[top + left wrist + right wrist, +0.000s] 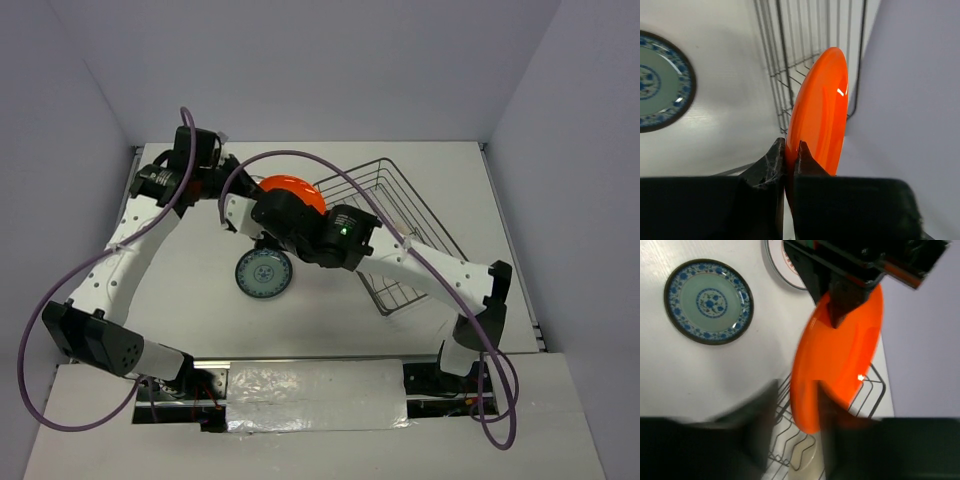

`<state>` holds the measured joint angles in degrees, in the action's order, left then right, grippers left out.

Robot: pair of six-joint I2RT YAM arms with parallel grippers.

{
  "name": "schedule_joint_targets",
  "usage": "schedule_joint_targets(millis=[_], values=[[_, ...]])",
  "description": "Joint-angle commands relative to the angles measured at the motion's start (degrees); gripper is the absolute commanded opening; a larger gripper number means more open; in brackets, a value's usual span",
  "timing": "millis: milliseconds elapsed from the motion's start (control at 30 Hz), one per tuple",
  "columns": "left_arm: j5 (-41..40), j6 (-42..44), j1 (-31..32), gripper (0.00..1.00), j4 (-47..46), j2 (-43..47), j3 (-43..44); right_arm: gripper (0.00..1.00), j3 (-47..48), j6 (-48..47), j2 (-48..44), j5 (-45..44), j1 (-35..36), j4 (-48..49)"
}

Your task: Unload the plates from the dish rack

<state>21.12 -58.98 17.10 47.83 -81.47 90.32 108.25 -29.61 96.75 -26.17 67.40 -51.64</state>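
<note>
An orange plate (pixel 293 189) hangs on edge above the left end of the wire dish rack (pixel 395 225). My left gripper (pixel 790 147) is shut on its rim; in the right wrist view that gripper (pixel 840 315) pinches the plate's top. My right gripper (pixel 797 390) straddles the lower rim of the orange plate (pixel 840 355). Its jaws are blurred and parted, the left finger (pixel 760 415) off the plate. A blue-patterned plate (pixel 263 273) lies flat on the table. A white plate with red marks (pixel 785 270) lies beyond it, half hidden. A cream plate (pixel 810 460) stands in the rack.
Only the right arm crosses over the table's middle, the right forearm (pixel 400 255) lying over the rack's near side. The rack's wire wall (pixel 800 45) stands just right of the orange plate. Grey walls enclose the table at left, back and right.
</note>
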Motion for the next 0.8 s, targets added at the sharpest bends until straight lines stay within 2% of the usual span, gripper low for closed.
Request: schedule_joint_targets(millis=[0,67,100,133,167,267,433,600,700,733,767], values=[[-5.5,4.7,0.6,0.0,2.3,0.7,-1.7,0.55,-0.9,7.4,-1.2,-2.5,-2.2,2.1],[-12.7,7.6,0.6,0.0,3.1,1.7,-5.5,0.77,-7.4,13.2,-7.4,4.3,-7.1,3.9],[-14.2,8.7,0.4,0.0,1.7,2.2,-7.7,0.97,-11.0,19.2,-10.6,8.8,-8.5,8.6],[-14.6,9.7,0.3,0.0,0.2,2.7,-10.2,1.0,-14.5,22.0,-13.9,11.2,-10.3,11.3],[-15.2,11.4,0.3,0.0,-1.6,3.9,-15.4,1.0,-21.5,26.6,-20.7,13.6,-13.7,13.7],[-16.2,12.1,-0.1,0.0,-6.9,6.7,-24.7,1.0,-30.1,31.7,-31.3,15.5,-18.2,17.7],[-16.6,12.4,-1.5,0.0,-13.5,9.6,-34.0,1.0,-32.7,32.9,-39.1,13.5,-23.1,11.3],[-15.9,14.3,-3.7,0.02,-17.1,7.4,-38.1,1.0,-36.1,33.6,-42.6,14.8,-24.2,9.3],[-15.7,15.0,-4.7,0.25,-18.3,5.8,-39.3,1.0,-37.9,34.4,-43.6,15.4,-24.5,8.6],[-15.3,15.0,-4.9,0.46,-18.3,5.1,-39.6,1.0,-38.5,34.4,-43.7,15.5,-24.5,8.3],[-15.2,15.0,-5.0,0.58,-18.0,4.7,-39.7,1.0,-38.8,34.9,-43.6,15.4,-24.7,8.0]])
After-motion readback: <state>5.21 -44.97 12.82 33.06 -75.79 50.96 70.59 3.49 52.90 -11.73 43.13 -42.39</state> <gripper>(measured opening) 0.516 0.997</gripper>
